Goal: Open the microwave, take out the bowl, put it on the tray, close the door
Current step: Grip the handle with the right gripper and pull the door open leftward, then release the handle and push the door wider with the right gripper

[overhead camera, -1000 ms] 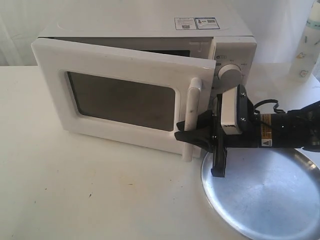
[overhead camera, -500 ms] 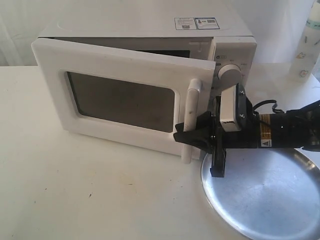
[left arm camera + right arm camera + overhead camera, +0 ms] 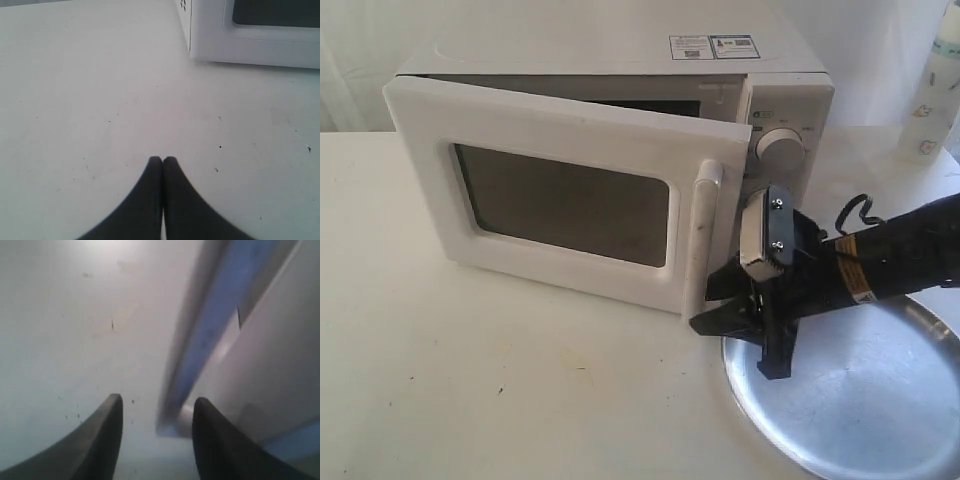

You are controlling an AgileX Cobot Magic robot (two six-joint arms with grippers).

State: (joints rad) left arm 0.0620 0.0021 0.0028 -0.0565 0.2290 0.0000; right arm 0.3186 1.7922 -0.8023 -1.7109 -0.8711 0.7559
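Note:
The white microwave stands at the back with its door swung partly open. My right gripper is open, low beside the bottom end of the door's white bar handle and above the edge of the silver tray. In the right wrist view the blurred handle ends just beyond the spread gripper, not held. My left gripper is shut and empty over bare table, with the microwave's lower corner ahead of it. The bowl is hidden.
A pale bottle stands at the back right edge. The white table stretches out in front of the door. The right arm reaches in from the right, over the tray.
My right gripper has slipped off the handle and dropped down and to the right, tilting over the tray's edge. The door has stayed at about the same angle.

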